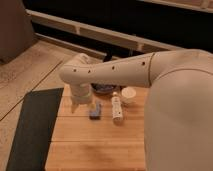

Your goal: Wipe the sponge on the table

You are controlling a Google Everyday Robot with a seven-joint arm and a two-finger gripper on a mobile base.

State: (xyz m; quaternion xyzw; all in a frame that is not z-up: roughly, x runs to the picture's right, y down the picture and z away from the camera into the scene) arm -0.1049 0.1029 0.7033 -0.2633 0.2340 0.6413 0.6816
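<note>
Nearest me the table (pixel 95 145) is bare pale planks with seams, a dark grey mat (pixel 32 125) along its left edge and my bulky white arm (pixel 175 100) covering its right, leaving open wood in front of the sponge (pixel 95 112). That small blue-grey block lies flat with the gripper (pixel 76 105) just left of it; how wide it stands I cannot tell. Just right of the sponge lies a white bottle (pixel 117 108); behind the sponge, a round white cup (pixel 129 95) and a dark bowl (pixel 105 89).
</note>
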